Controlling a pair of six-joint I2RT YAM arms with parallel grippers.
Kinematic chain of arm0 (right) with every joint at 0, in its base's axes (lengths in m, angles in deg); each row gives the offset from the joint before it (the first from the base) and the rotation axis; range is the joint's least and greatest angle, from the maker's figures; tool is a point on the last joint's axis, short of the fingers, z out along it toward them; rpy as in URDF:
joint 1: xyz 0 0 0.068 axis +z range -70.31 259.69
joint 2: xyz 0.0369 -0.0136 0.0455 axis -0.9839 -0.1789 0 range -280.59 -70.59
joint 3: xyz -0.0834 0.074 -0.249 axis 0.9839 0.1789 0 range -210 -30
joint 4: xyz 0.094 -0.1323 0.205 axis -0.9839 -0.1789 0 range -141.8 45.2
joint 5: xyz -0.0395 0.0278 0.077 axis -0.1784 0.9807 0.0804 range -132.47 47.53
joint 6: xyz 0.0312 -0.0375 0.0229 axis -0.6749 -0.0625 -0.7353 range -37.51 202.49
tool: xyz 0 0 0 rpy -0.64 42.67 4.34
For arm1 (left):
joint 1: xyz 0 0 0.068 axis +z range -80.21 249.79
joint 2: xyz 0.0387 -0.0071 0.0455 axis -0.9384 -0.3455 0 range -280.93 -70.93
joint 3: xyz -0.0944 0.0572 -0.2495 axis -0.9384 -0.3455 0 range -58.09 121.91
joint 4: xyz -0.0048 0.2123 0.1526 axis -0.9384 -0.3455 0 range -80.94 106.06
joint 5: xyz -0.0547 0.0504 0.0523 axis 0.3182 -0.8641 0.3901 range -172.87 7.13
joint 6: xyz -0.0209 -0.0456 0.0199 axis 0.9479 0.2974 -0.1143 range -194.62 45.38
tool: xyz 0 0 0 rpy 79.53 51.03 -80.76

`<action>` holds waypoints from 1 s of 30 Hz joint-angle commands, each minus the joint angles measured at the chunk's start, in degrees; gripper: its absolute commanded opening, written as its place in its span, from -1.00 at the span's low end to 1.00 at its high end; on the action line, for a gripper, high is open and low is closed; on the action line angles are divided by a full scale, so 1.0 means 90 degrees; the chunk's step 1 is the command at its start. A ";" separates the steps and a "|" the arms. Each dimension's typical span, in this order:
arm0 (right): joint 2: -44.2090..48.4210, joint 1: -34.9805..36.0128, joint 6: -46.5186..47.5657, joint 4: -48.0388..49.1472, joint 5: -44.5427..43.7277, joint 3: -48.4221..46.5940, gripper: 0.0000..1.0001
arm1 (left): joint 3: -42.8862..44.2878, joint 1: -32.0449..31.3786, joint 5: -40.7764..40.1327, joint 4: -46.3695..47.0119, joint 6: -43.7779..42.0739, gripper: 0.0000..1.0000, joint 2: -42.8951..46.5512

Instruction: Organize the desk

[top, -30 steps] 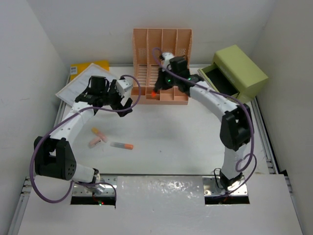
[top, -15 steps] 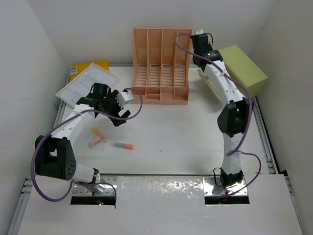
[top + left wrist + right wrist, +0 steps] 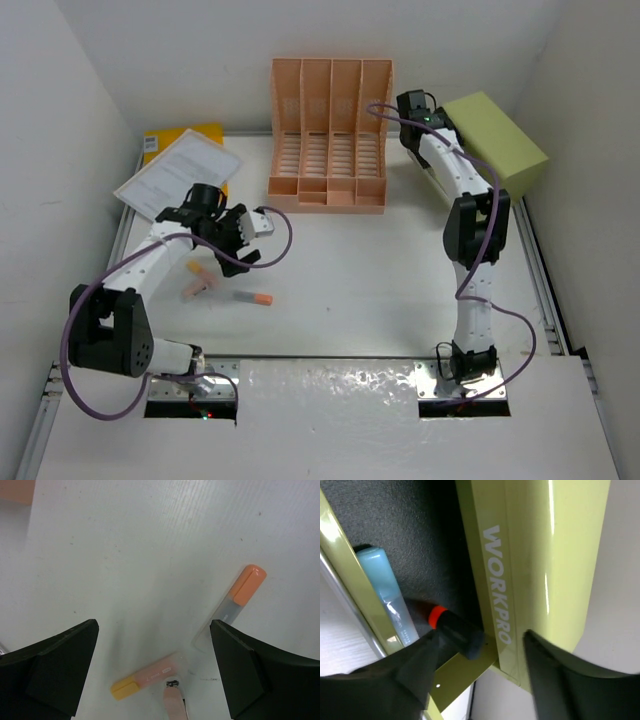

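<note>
The desk (image 3: 380, 280) is a white tabletop. My left gripper (image 3: 238, 247) hangs open low over the left part of it. In the left wrist view its fingers (image 3: 55, 665) straddle a pink highlighter with a yellow cap (image 3: 145, 676), and the left gripper (image 3: 155, 672) holds nothing. A second pink pen (image 3: 175, 705) touches that highlighter. A clear pen with an orange cap (image 3: 232, 602) lies just inside the right finger. My right gripper (image 3: 412, 104) is open over the drawer of the lime-green box (image 3: 497, 135). A black marker with an orange ring (image 3: 452, 627) and a blue highlighter (image 3: 387, 595) lie in the drawer.
A peach slotted file rack (image 3: 330, 130) stands at the back centre. A white printed sheet (image 3: 175, 170) lies over a yellow folder (image 3: 180, 133) at the back left. Walls close in on the left, the right and the back.
My right arm swung from the file rack to the green box's drawer, and its jaws opened, leaving the black marker in the drawer. My left gripper came down and nearer, over the pens.
</note>
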 commanded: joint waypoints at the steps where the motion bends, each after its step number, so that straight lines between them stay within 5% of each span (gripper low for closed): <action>1: 0.0264 0.0054 -0.0022 0.0201 -0.0048 -0.0082 0.50 | -0.0295 -0.0055 -0.0108 -0.0166 -0.0551 0.84 0.0197; 5: 0.0576 0.0044 -0.0129 0.0221 0.0321 -0.0053 0.98 | -0.0569 -0.0104 -0.0110 -0.0691 -0.1205 0.71 0.0207; 10: 0.1473 0.0054 -0.0608 0.0455 0.1678 0.0502 0.98 | -0.0842 -0.0221 0.0047 -0.1036 -0.1841 0.50 0.0139; 16: 0.2372 0.0054 -0.0921 0.0700 0.2744 0.0777 0.98 | -0.1370 -0.0728 -0.0851 -0.0079 -0.1129 0.57 -0.0349; 21: 0.3056 0.0054 -0.1360 0.0865 0.3485 0.1361 0.98 | -0.1624 -0.0973 -0.1251 0.0487 -0.0855 0.43 -0.0730; 25: 0.3992 0.0064 -0.1731 0.1654 0.4032 0.2455 0.98 | -0.1634 -0.1002 -0.1301 0.0800 -0.0738 0.06 -0.0955; 29: 0.4491 0.0122 -0.1839 0.2105 0.4366 0.3450 0.98 | -0.1644 -0.1061 -0.0863 0.0821 -0.0903 0.01 -0.1004; 30: 0.4561 0.0142 -0.1849 0.2145 0.4386 0.3559 0.98 | -0.1644 -0.1080 -0.0794 0.0811 -0.0913 -0.43 -0.1014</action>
